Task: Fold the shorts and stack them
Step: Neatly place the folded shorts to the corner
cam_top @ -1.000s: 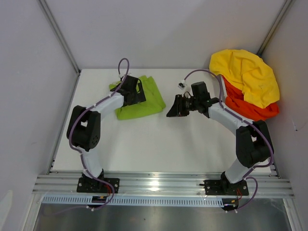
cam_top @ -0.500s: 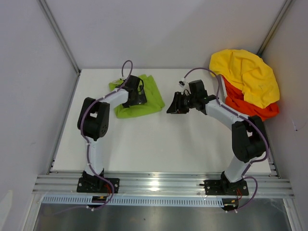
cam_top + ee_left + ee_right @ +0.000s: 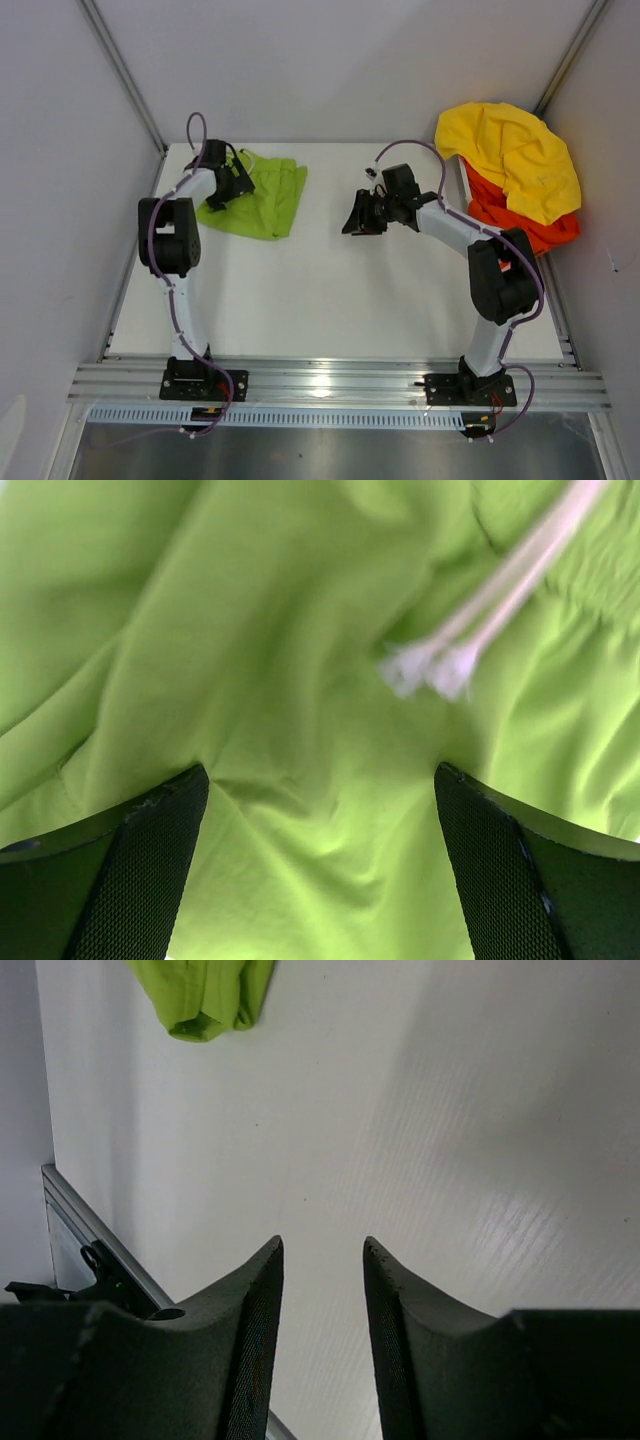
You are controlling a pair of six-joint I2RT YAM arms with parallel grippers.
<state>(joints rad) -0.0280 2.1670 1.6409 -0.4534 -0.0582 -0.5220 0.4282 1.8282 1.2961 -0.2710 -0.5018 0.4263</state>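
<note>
The lime-green shorts (image 3: 262, 196) lie spread at the table's far left. My left gripper (image 3: 228, 180) is low over their left part. In the left wrist view the green cloth (image 3: 300, 680) fills the frame, with the white drawstring (image 3: 470, 630) at upper right. The left gripper (image 3: 320, 770) stands wide open, cloth lying below its fingers (image 3: 150, 860). My right gripper (image 3: 357, 215) hovers over bare table mid-way back, open part way with nothing between its fingers (image 3: 255, 1340). The orange-red shorts (image 3: 520, 228) lie at the far right under a yellow cloth (image 3: 510, 150).
The white table (image 3: 330, 290) is walled at the back and on both sides. A metal rail (image 3: 330, 380) with the arm bases runs along the near edge. In the right wrist view the green shorts (image 3: 205, 1000) show at top left.
My left arm has swung left toward the far-left corner, and the lime-green shorts have shifted left with it and lie flatter. My right gripper has edged lower and its jaws have widened.
</note>
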